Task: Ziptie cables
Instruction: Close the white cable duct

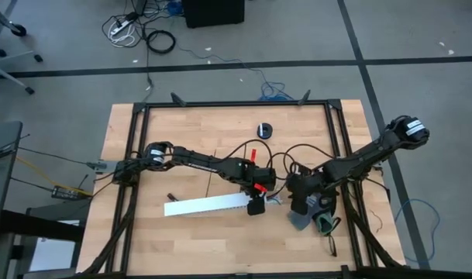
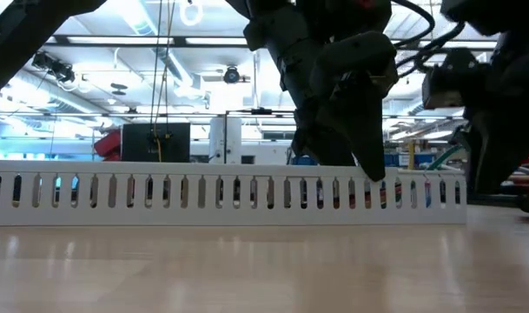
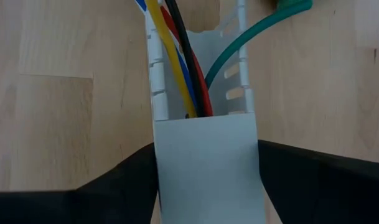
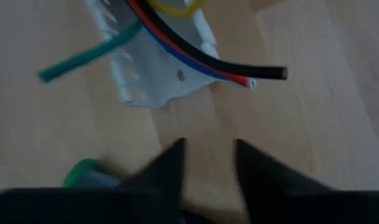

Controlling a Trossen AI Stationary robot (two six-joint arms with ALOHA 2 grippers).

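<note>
Left end effector (image 1: 256, 205) clamps the end of the white slotted channel (image 1: 204, 205), which runs toward 9 o'clock on the tabletop (image 1: 181, 132). Cables (image 3: 180, 59) lie inside the channel, ends sticking out at its 3 o'clock end. Right end effector (image 4: 206, 158) hovers just beside those ends, fingers slightly apart, gripping nothing. Risks: closing short misses the cable ends; a bump skews the channel in the left grip.

The slotted channel (image 1: 208, 205) lies on the surface (image 1: 189, 240) toward six o'clock; the cables (image 3: 180, 56) run inside it, ends poking out at its three o'clock end, where the left gripper (image 1: 256, 206) straddles it, the right gripper (image 1: 300, 215) just beyond
</note>
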